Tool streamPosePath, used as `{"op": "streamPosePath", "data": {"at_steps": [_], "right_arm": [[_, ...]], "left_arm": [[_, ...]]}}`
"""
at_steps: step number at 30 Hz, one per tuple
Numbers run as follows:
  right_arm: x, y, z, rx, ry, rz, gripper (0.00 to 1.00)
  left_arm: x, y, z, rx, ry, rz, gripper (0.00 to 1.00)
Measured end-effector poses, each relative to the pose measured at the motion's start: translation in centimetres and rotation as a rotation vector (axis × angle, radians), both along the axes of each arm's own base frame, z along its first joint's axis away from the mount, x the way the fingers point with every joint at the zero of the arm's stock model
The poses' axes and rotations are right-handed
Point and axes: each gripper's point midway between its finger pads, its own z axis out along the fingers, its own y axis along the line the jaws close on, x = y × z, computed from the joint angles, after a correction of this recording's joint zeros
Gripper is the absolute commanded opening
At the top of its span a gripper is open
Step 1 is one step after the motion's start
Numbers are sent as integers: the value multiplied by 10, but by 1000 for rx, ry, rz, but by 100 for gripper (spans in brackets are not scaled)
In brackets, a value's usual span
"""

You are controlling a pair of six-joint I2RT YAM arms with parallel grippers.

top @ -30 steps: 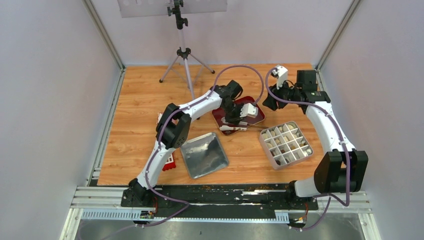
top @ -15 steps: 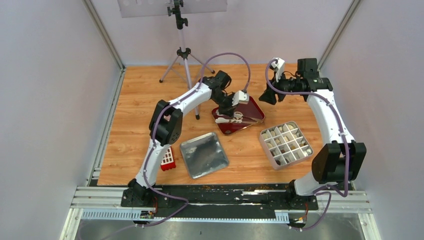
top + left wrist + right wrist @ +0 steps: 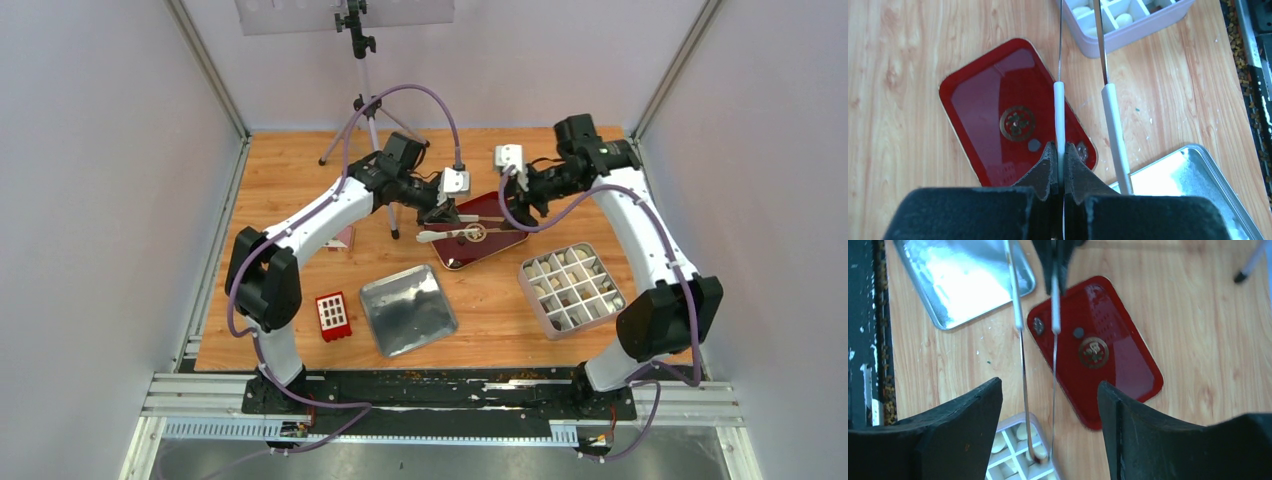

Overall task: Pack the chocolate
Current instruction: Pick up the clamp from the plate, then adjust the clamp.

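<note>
The chocolate (image 3: pixel 562 291), cream and dark brown pieces, fills cells of a pale divided box (image 3: pixel 526 272) at the right; cream pieces (image 3: pixel 1123 20) show in the left wrist view and cream pieces (image 3: pixel 1022 433) in the right wrist view. My left gripper (image 3: pixel 443 214) (image 3: pixel 1059 156) is shut on one white-sleeved arm of metal tongs (image 3: pixel 458 234) (image 3: pixel 1059 112), held above a red lid (image 3: pixel 492 243) (image 3: pixel 993 112). The tongs' other arm stands free. My right gripper (image 3: pixel 522 198) (image 3: pixel 1050 426) is open over the lid's (image 3: pixel 1113 360) far end, facing the tongs (image 3: pixel 1055 310), with nothing between its fingers.
A silver metal tray (image 3: pixel 408 310) (image 3: pixel 1198 175) (image 3: pixel 960 275) lies at front centre. A small red block with white squares (image 3: pixel 332 315) sits left of it. A camera tripod (image 3: pixel 368 108) stands at the back. Grey walls close both sides.
My left gripper shut on the tongs and carried them up and to the left off the lid. My right gripper swung left toward the lid and opened wider.
</note>
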Motion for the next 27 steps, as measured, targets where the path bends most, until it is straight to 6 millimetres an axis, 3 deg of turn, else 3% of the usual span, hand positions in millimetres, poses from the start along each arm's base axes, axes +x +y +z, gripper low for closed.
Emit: {"op": "streamPosePath", "data": {"at_steps": [4, 8, 13, 21, 24, 27], "right_arm": [[-8, 23, -11, -61, -7, 135, 72], [-7, 24, -23, -122, -3, 203, 72], [-6, 29, -25, -148, 30, 272, 72], [-19, 36, -39, -166, 113, 325, 71], [-23, 38, -45, -154, 140, 330, 63], [-21, 44, -49, -144, 140, 317, 50]], "left_arm": [[-1, -5, 4, -44, -19, -21, 0], [-4, -7, -5, -57, -4, -28, 0], [-8, -7, -9, -82, -2, -30, 0], [-7, -7, 4, -175, 30, 25, 0], [-2, -6, 14, -228, 59, 66, 0], [-5, -5, 9, -232, 111, 90, 0]]}}
